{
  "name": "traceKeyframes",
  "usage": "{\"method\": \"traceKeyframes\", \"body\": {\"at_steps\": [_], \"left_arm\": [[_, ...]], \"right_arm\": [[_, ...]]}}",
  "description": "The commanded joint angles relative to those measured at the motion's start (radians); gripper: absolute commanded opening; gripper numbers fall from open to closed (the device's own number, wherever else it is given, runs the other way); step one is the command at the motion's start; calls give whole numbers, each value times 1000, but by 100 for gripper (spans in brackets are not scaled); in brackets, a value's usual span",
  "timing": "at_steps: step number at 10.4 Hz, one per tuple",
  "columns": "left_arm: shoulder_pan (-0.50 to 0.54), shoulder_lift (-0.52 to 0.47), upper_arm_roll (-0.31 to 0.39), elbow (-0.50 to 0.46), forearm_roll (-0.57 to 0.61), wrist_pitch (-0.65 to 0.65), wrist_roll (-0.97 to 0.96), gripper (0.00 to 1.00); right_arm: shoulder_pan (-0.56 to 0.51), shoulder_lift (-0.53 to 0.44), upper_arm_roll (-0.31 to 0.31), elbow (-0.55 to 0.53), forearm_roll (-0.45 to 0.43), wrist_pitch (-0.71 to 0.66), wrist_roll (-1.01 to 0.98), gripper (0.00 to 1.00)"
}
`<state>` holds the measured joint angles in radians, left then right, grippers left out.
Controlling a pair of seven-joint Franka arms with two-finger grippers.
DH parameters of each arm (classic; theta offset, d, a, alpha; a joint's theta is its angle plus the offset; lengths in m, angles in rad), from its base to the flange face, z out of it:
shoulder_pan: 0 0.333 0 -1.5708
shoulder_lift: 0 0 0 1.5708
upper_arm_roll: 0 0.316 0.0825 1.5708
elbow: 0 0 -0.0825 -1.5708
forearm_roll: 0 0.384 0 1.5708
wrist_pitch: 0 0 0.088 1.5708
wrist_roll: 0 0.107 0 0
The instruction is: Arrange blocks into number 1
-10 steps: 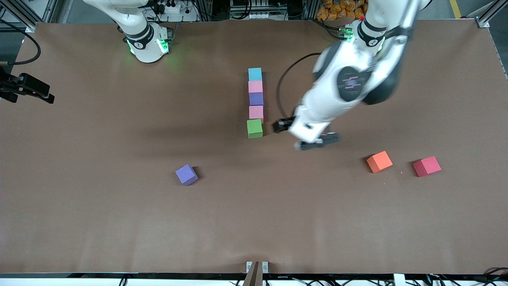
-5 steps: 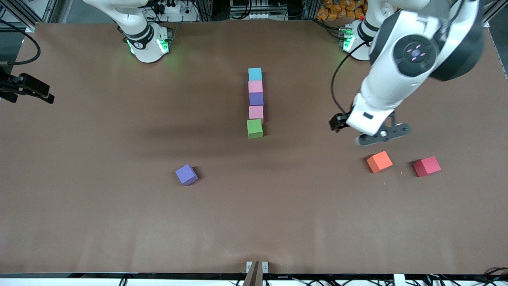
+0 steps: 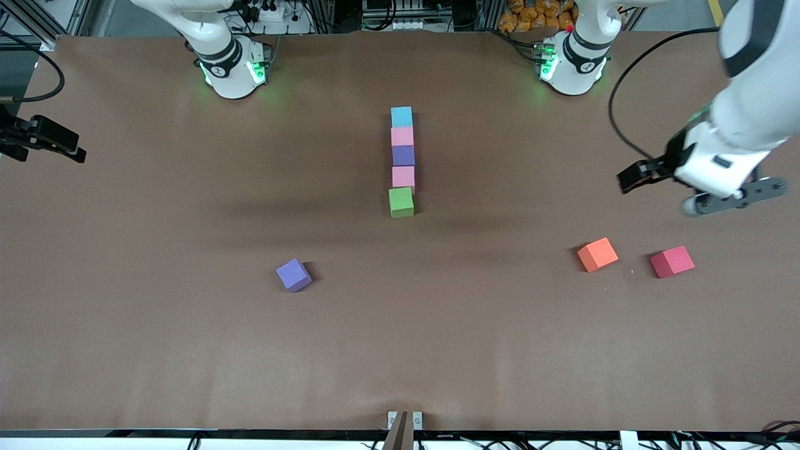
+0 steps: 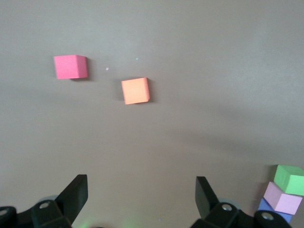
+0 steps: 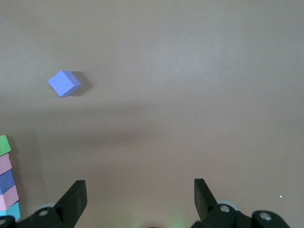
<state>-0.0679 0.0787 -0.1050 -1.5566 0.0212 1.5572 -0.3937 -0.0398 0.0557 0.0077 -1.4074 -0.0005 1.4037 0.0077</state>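
Five blocks lie in one line at the table's middle: light blue (image 3: 402, 116) nearest the bases, then pink (image 3: 402, 135), purple (image 3: 403, 155), pink (image 3: 403, 176) and green (image 3: 400, 202), which is closest to the front camera. The green block (image 4: 290, 178) also shows in the left wrist view, and the green block (image 5: 4, 145) in the right wrist view. My left gripper (image 3: 731, 197) hangs open and empty over bare table at the left arm's end; the left gripper (image 4: 141, 185) holds nothing. High over the right arm's end, my right gripper (image 5: 139, 185) is open and empty.
A second purple cube (image 3: 294, 275) lies alone, nearer the front camera than the line and toward the right arm's end. An orange cube (image 3: 597, 254) and a red cube (image 3: 672, 262) sit side by side toward the left arm's end, nearer the front camera than the left gripper.
The left arm has swung away from beside the green block toward its own end of the table, empty. The blocks have not moved.
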Motion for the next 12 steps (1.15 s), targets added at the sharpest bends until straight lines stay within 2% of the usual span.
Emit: {"method": "traceKeyframes", "body": {"at_steps": [1,3,5,7,12], "left_arm": [[45,-101,-24,-83,13,-14,22,100],[69,-134,-38,-114,11,-11,24,100],[128,-155,-67,-128,11,-9,125,100],[129,-177,-65,-134,11,-12,179,100],[126,-188,-67,-112,13,-9,243,100]], "right_arm": [[-12,-13,9,-10,4,-5,-6,100],[-8,-14,8,-10,4,-5,-6,100],[3,-14,-5,-10,2,-3,-6,100],[35,-14,-38,-10,2,-3,-8,100],[32,-13,-38,-10,4,-3,-8,100]]}}
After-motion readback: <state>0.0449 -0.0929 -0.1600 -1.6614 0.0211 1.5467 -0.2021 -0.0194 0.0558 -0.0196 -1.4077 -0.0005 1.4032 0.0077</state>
